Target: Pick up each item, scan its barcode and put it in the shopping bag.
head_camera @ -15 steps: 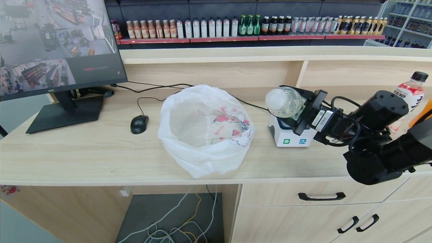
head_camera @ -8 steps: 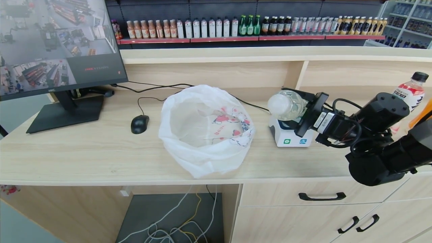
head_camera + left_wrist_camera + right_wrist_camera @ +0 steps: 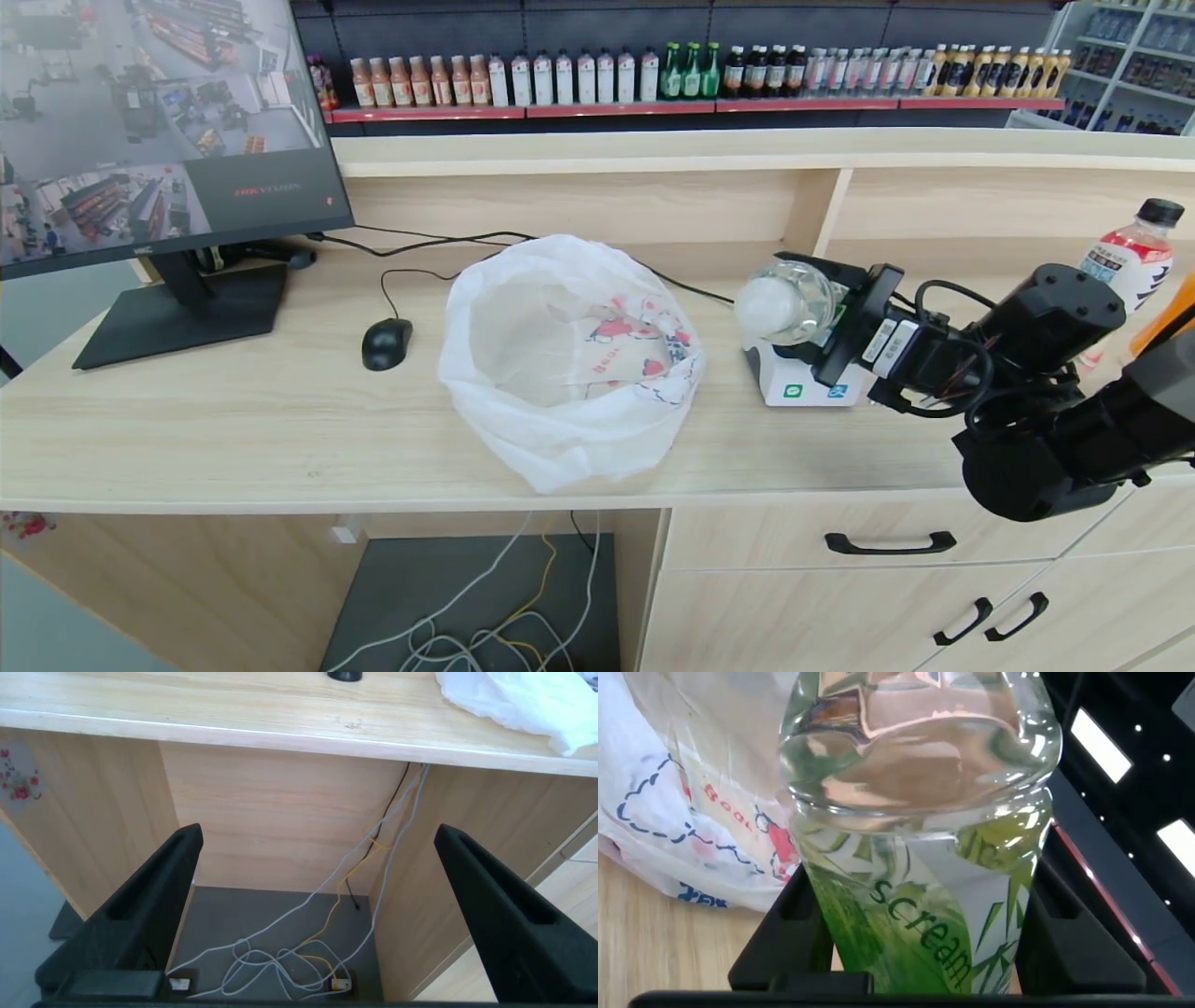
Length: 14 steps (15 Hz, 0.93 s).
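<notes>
Desk (image 3: 233, 420) of pale wood, with a raised ledge along its back edge and a shop shelf of drinks (image 3: 691, 103) on the dark wall behind. A monitor (image 3: 140, 121) stands at the left back corner, with a mouse (image 3: 386, 343) beside it toward the middle. The white shopping bag (image 3: 569, 359) sits open mid-desk, near the front edge. Toward the right end, the right gripper (image 3: 826, 308) is clamped on a clear bottle (image 3: 784, 303), held sideways just above the white scanner (image 3: 794, 383). A red-labelled bottle (image 3: 1125, 252) stands at the right edge. The left gripper (image 3: 318, 835), fingers spread wide, hangs below the front edge, facing loose cables (image 3: 299, 952) on the floor. Drawers (image 3: 892, 543) fill the right underside.
</notes>
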Tool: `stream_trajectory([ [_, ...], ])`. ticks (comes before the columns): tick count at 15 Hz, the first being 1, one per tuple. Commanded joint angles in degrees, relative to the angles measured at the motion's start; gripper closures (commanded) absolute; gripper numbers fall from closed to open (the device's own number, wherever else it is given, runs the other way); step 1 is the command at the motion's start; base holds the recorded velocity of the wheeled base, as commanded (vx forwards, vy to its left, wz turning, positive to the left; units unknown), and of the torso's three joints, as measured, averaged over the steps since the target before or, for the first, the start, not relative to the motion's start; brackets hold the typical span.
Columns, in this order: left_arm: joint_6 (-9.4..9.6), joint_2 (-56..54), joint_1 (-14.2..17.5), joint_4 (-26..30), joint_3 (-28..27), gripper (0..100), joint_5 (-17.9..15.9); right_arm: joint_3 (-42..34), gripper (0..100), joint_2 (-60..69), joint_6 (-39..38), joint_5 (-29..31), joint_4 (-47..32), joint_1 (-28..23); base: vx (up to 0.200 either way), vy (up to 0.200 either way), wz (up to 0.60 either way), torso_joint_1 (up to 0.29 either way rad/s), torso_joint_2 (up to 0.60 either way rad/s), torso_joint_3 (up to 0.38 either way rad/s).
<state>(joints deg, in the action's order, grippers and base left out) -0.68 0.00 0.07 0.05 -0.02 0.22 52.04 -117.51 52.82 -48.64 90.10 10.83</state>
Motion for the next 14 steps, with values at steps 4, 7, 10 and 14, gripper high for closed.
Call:
stream_trajectory([
  [4,-0.02,0.0,0.01,-0.05,0.02,0,0.04,-0.19,100,-0.27,-0.53,0.3,-0.1,0.25,0.0,0.0,0.0,0.0,0.0,0.0],
  [7,-0.02,0.0,0.01,-0.05,0.02,0,0.04,-0.1,100,-0.36,-1.23,0.48,-0.1,0.42,0.0,0.0,0.0,0.0,0.0,0.0],
  [10,-0.02,0.0,0.01,-0.05,-0.06,0,0.04,0.25,100,0.96,-3.69,2.41,-0.1,1.57,0.0,0.0,0.0,0.0,0.0,0.0],
  [14,-0.02,0.0,0.01,0.04,0.02,0,0.04,2.71,100,2.19,-10.19,10.41,-0.1,4.2,0.0,0.0,0.0,0.0,0.0,0.0],
])
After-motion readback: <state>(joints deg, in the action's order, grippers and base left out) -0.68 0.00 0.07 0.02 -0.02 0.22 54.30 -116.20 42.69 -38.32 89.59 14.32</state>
